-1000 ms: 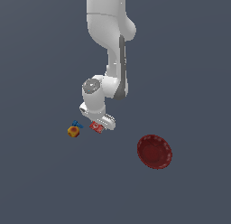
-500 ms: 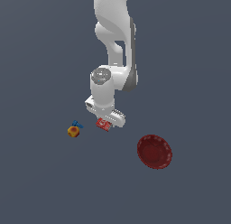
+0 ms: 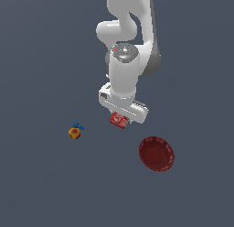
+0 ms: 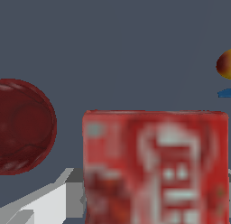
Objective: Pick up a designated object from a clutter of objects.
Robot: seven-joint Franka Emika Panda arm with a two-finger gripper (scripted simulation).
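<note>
The gripper (image 3: 122, 115) hid the top of the red box (image 3: 118, 120), and its fingers were too small to make out in the exterior view; the box sat directly under it, apparently clamped between the jaws. In the wrist view the box (image 4: 155, 166) filled the foreground, lettering blurred, lower edge cut off. One bowl (image 3: 156, 153), one round yellow-and-red object and one blue piece (image 3: 78, 126) lay well apart from the gripper.

My gripper (image 3: 122, 115) now carries the red box (image 3: 118, 120) toward the exterior view's right, farther from the round yellow-and-red object (image 3: 74, 133), nearer the dark red bowl (image 3: 156, 153).
</note>
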